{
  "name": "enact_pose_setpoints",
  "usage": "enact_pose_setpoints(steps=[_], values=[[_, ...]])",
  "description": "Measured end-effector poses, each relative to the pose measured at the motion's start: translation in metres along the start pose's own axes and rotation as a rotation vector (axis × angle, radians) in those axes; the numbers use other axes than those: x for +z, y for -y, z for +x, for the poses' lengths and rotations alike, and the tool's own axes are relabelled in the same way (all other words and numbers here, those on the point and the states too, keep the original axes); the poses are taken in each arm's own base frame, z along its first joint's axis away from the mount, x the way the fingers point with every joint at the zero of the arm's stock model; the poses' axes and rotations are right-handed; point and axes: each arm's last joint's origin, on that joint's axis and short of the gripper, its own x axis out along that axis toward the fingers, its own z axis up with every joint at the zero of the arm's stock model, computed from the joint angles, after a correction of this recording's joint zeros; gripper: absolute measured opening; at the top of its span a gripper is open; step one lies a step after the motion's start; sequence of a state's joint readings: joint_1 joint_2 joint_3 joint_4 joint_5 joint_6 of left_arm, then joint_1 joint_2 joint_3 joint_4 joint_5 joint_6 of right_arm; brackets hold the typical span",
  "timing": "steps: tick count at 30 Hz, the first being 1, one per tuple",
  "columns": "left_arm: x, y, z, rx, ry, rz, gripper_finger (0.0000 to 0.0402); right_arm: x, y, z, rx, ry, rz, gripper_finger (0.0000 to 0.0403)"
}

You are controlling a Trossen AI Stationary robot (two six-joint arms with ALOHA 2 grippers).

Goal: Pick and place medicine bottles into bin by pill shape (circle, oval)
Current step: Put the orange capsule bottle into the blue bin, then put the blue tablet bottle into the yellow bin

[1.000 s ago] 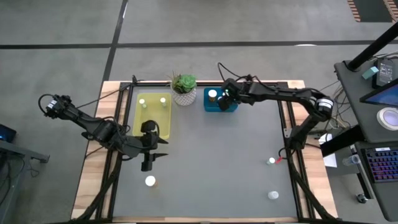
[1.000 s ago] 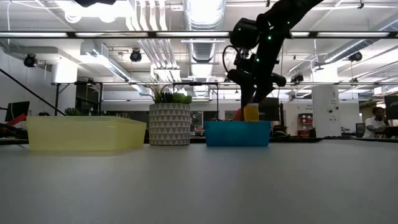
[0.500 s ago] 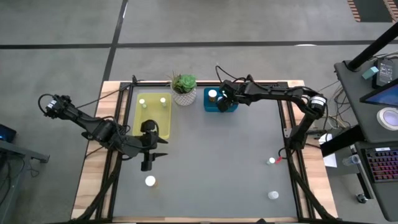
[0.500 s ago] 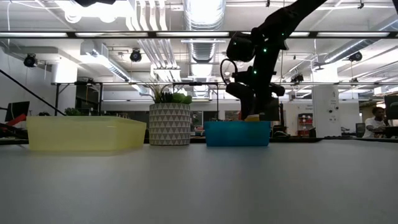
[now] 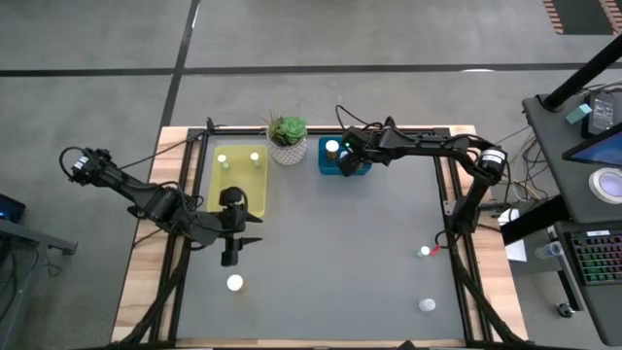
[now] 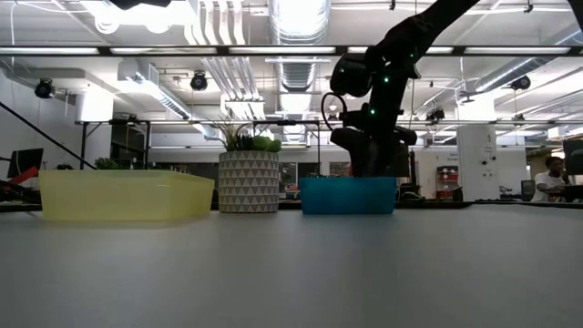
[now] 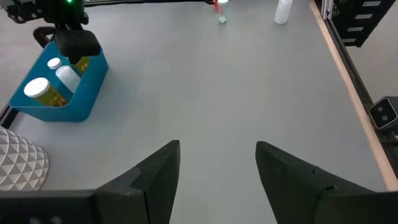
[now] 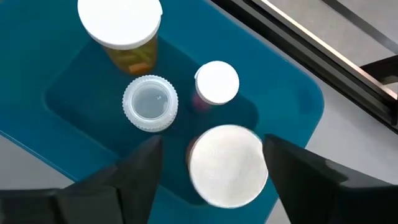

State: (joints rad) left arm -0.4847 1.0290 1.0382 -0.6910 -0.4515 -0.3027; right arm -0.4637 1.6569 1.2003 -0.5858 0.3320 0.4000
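**Two arms, one over the blue bin**

From above, my right gripper (image 5: 348, 160) reaches into the blue bin (image 5: 328, 165) at the far edge of the worktop, beside the plant (image 5: 288, 136). A white-capped bottle (image 5: 332, 148) stands in that bin. My left gripper (image 5: 231, 255) waits near the left edge, just off the yellow bin (image 5: 238, 185), which holds two bottles at its far end. One bottle (image 5: 234, 283) lies toward the near left corner; two more, (image 5: 425, 252) and (image 5: 426, 304), sit near the right edge.

At table height, the right gripper (image 6: 369, 169) dips behind the blue bin's (image 6: 348, 196) rim, with the plant pot (image 6: 249, 182) and yellow bin (image 6: 123, 196) off to one side.

My left wrist camera shows my fingers (image 7: 158, 171) spread wide and holding nothing; the blue bin (image 7: 62, 102) with its bottles lies well ahead.

My right wrist camera looks down into the blue bin (image 8: 292, 106). My fingers (image 8: 134, 171) stand on either side of a white-capped bottle (image 8: 227, 165), close to it; they are opening to let it go. Three other bottles stand beside it: an amber one (image 8: 121, 25), a ridged-cap one (image 8: 150, 102) and a small one (image 8: 216, 82).
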Motion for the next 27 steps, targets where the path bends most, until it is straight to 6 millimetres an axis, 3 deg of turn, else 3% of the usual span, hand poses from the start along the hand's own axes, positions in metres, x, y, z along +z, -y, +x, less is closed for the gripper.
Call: enact_pose_setpoints(steps=[5,14,27], values=[[0.000,0.000,0.000,0.000,0.000,0.000,0.0196,0.001,0.003,-0.008,0.000,0.002,0.002,0.0296],[-0.003,-0.001,0.002,0.039,0.002,0.007,0.0196,0.000,0.007,-0.055,0.056,0.097,-0.039,0.0286],[-0.004,-0.002,0.003,0.061,0.002,0.010,0.0196,-0.045,-0.006,-0.110,0.257,0.155,-0.115,0.0278]])
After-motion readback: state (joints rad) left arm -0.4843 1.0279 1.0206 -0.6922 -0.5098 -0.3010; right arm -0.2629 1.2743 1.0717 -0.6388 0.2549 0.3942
